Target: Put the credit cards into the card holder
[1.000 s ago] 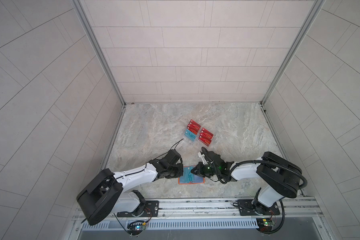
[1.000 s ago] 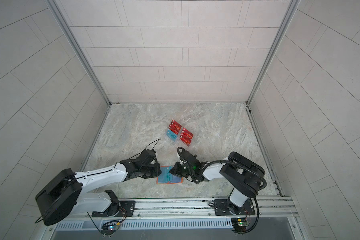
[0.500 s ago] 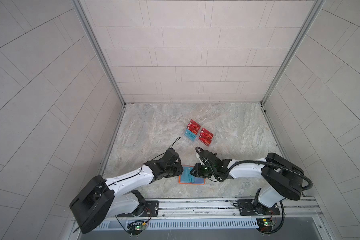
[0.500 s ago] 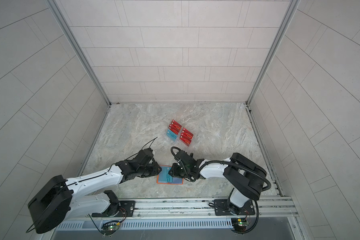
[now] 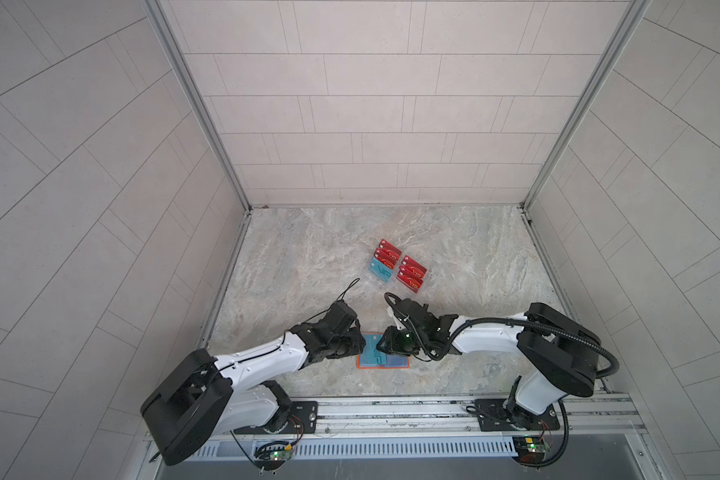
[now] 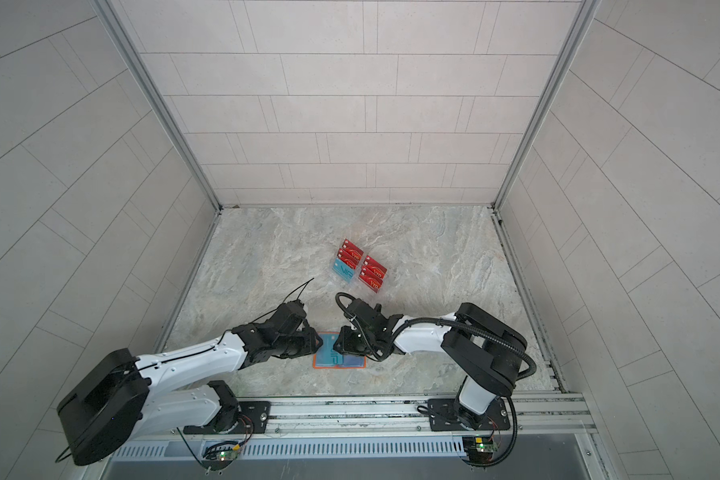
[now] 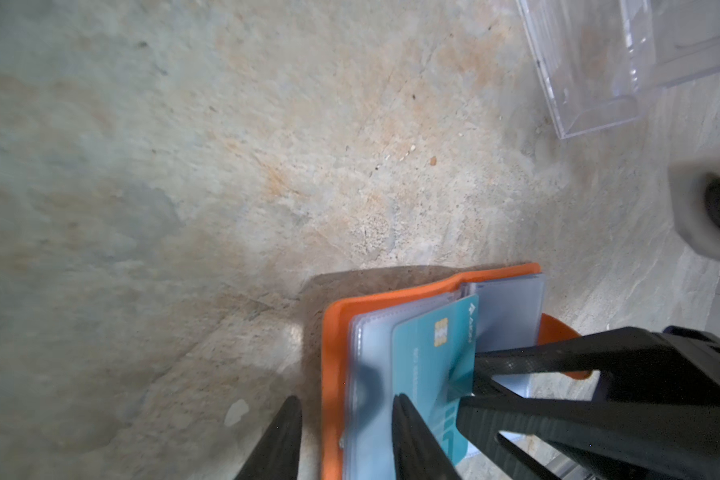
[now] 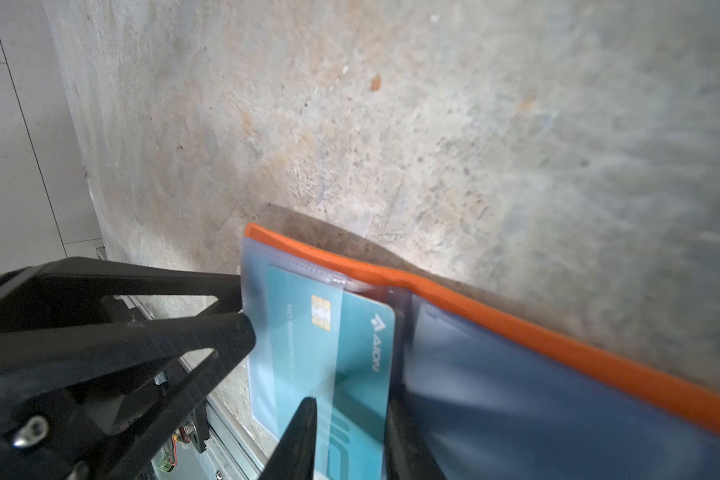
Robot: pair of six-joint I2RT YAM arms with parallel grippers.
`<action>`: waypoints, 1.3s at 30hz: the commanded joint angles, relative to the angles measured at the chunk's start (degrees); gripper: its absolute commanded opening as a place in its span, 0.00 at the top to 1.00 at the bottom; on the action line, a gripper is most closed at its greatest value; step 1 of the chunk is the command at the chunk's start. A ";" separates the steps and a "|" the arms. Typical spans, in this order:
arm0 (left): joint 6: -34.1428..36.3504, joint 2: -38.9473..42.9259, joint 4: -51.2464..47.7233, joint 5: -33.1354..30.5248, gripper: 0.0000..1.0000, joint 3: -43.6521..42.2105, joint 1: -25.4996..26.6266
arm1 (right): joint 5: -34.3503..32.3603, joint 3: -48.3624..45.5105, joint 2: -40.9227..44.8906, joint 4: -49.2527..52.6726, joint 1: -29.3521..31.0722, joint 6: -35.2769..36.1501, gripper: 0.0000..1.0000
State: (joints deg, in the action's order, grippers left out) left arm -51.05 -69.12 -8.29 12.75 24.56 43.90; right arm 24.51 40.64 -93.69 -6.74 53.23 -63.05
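Card holder [image 5: 395,365]: orange, lying open at the table's 6 o'clock, one clear sleeve holding a teal credit card [image 8: 350,353] part-way in. Step in hand: seating that card. Left gripper [image 7: 345,399]: jaws parted astride the cover edge, holding nothing. Right gripper [image 7: 470,380]: jaws slightly apart at the card's free end, no grip evident. Next move: a flat push home. Clear rack [image 7: 591,83], at the holder's 12 o'clock: red cards [image 5: 412,272] and one teal card [image 5: 381,272].

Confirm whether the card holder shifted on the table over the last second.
No. In both top views the card holder sits as close to the front rail as before, with no slide to either side.
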 commanded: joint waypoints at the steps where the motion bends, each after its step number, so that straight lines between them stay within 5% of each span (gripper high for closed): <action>1: -0.28 -0.91 2.41 0.86 0.60 -1.09 0.22 | -0.04 1.28 -1.54 1.30 0.76 -0.59 0.69; 23: -7.24 2.13 7.87 1.66 0.61 -4.17 1.01 | -1.11 6.77 -5.59 0.45 4.42 -2.25 0.70; 39: -6.70 3.29 0.94 -2.59 0.60 -1.73 1.01 | -5.80 9.33 -1.61 13.85 4.08 6.78 0.66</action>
State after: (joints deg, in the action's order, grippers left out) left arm -58.15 -66.83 -4.40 11.53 21.23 44.58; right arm 21.17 49.08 -97.36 2.35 57.32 -59.07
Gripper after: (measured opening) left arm 0.400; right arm 0.337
